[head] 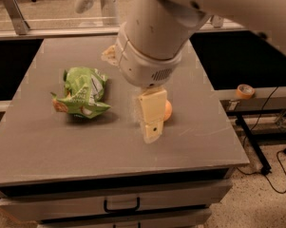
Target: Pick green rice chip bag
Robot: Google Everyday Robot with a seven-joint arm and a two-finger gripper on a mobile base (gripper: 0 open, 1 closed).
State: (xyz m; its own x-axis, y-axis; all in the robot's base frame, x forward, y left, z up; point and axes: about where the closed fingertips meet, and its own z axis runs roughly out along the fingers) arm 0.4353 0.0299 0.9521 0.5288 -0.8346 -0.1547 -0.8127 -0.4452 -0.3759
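Blocky cream gripper [151, 128] near crumpled green rice chip bag [81, 93]

Grey bench [47, 146], drawer [121, 204] below front edge. Speckled floor [271, 208] beyond right edge. Rail [52, 32] along rear edge. Gripper [151, 132] above bench centre.

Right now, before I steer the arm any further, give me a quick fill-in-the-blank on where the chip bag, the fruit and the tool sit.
1. Seen from the camera, the green rice chip bag lies on the ___ half of the table.
2. The tool hangs over the table to the right of the bag, partly hiding the ___ fruit.
3. Touching or apart: the tool and the bag are ___.

Missing words: left; orange; apart.
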